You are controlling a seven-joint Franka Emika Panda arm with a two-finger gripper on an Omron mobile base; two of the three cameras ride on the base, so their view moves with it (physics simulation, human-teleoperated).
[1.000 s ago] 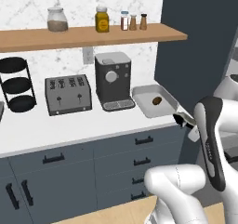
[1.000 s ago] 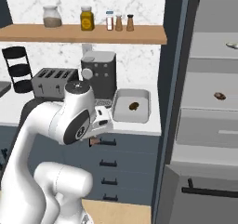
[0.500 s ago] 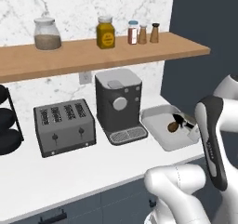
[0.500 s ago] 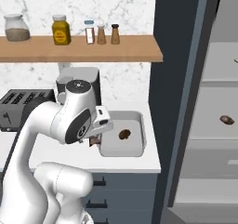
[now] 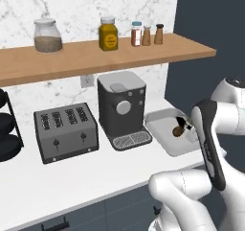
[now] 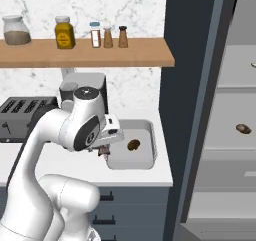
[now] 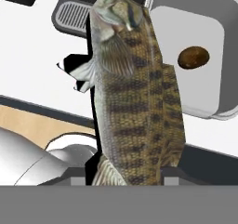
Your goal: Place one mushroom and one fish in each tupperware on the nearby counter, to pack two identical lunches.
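Hand view: gripper [image 7: 132, 183] clamped on a striped brown fish [image 7: 135, 93], head pointing away, over the counter [image 7: 32, 60] edge just beside the grey tupperware [image 7: 223, 56] holding one mushroom [image 7: 193, 57]. Right base view adds a second mushroom [image 6: 243, 129] on a shelf right of the counter.

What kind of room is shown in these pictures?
It appears to be a home kitchen: a toaster and a coffee machine stand on the counter, and spice jars sit on a wooden shelf above.
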